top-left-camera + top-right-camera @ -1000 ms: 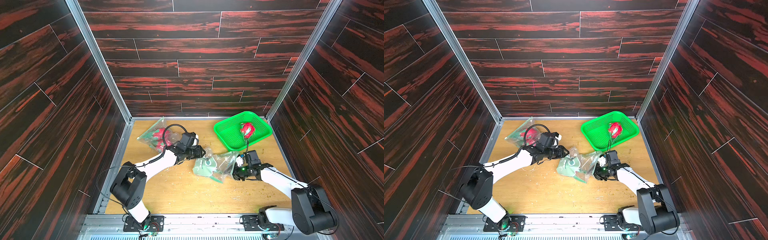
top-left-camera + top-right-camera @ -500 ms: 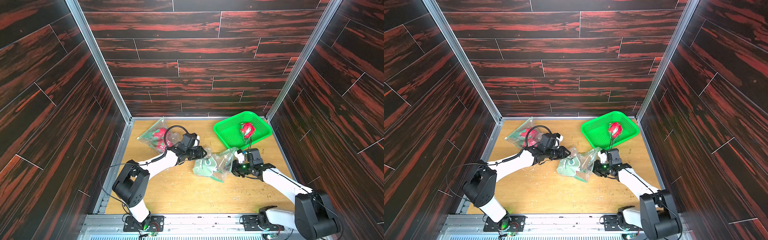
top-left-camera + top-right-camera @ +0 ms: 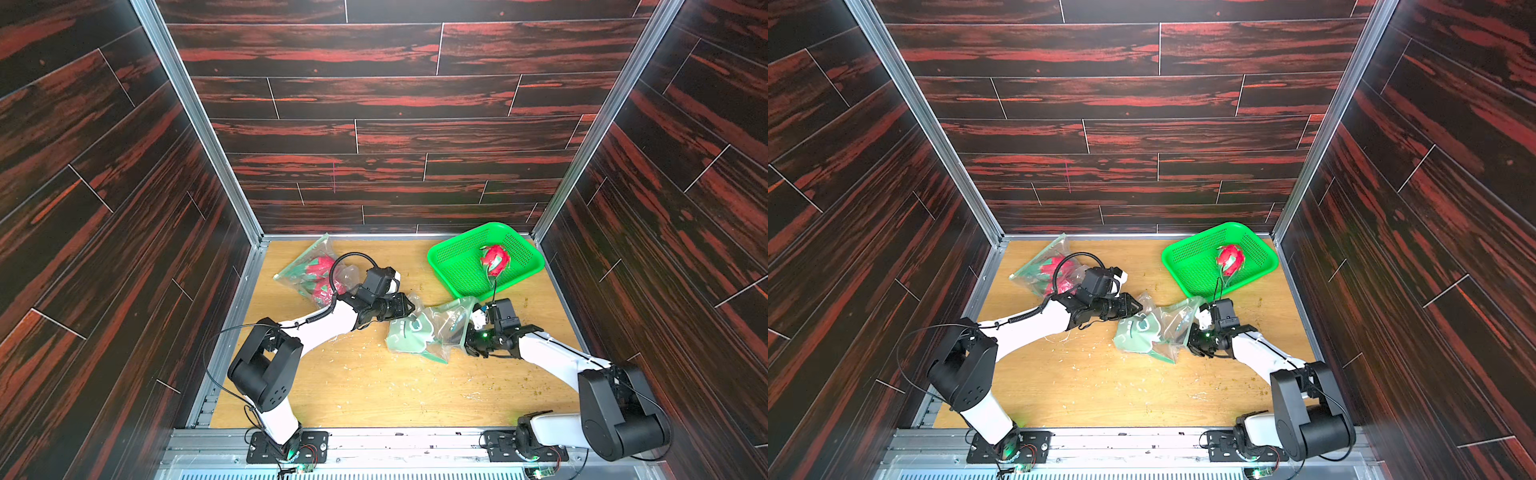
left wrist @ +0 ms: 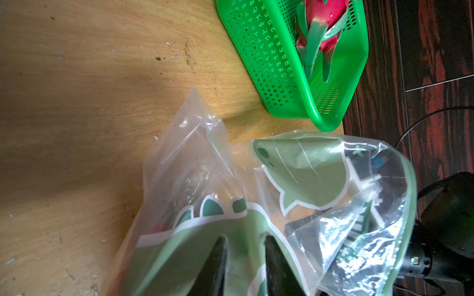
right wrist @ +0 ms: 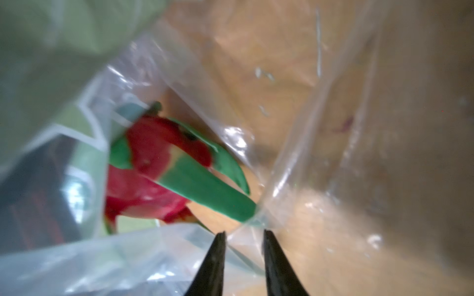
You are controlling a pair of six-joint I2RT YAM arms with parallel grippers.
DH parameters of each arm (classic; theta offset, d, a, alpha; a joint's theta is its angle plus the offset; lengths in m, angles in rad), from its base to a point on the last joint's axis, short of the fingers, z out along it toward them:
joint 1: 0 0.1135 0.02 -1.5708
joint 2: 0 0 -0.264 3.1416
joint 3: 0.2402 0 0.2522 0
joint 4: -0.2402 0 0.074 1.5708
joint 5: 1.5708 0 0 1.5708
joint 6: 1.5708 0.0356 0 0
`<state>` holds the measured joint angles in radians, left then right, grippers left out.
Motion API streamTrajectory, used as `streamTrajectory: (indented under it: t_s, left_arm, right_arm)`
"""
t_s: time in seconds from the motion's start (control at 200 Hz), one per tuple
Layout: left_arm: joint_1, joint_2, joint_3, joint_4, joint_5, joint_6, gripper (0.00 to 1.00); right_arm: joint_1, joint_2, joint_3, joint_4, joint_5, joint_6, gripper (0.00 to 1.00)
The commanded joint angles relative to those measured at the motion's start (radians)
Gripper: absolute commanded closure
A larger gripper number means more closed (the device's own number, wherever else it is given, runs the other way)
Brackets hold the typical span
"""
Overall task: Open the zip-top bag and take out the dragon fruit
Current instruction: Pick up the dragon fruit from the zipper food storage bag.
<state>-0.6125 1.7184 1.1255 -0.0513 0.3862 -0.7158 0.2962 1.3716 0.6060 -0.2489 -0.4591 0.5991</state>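
Dragon fruit inside zip-top bag, mid-table, bag length running left-right across table. One long green scale points at jaws of right arm, tip just ahead of them. Red body deeper in bag, toward left table edge. Right jaws at bag end near green basket: narrow gap, film crease between tips, firm pinch or not, cannot tell. Left arm jaws at opposite bag end: narrow gap on printed film, grip also unclear. Right arm nearer fruit; reach-in likely along bag length.
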Motion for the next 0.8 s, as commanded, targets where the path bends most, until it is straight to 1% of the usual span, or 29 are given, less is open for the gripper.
streamTrajectory:
  t_s: [0.0,0.13,0.261,0.391,0.516,0.676,0.716,0.737,0.797]
  left_arm:
    - [0.005,0.012,-0.003,0.011,0.009,0.001,0.71]
    - [0.005,0.021,0.005,0.008,0.011,0.004,0.71]
    - [0.005,0.027,0.012,0.005,0.009,0.005,0.71]
    - [0.005,0.029,0.014,0.007,0.011,0.005,0.71]
    - [0.005,0.029,0.020,-0.002,0.013,0.008,0.71]
    - [0.005,0.024,0.029,-0.022,0.005,0.016,0.71]
    - [0.005,0.023,0.031,-0.022,0.005,0.017,0.72]
    - [0.005,0.023,0.031,-0.022,0.006,0.016,0.71]
    - [0.005,0.024,0.031,-0.019,0.009,0.016,0.71]
  right_arm:
    - [0.038,0.009,0.011,-0.122,0.032,-0.057,0.72]
    - [0.074,0.004,0.011,-0.180,0.059,-0.068,0.73]
    - [0.086,-0.018,-0.005,-0.223,0.087,-0.079,0.73]
    - [0.086,-0.034,-0.031,-0.181,0.080,-0.065,0.73]
    - [0.086,-0.070,-0.019,-0.127,0.056,-0.038,0.73]
    - [0.086,-0.119,0.023,-0.134,0.103,-0.018,0.73]
    - [0.085,-0.137,0.024,-0.125,0.103,-0.010,0.73]
    - [0.084,-0.146,0.024,-0.119,0.135,-0.004,0.73]
    - [0.084,-0.167,0.023,-0.096,0.140,0.013,0.73]
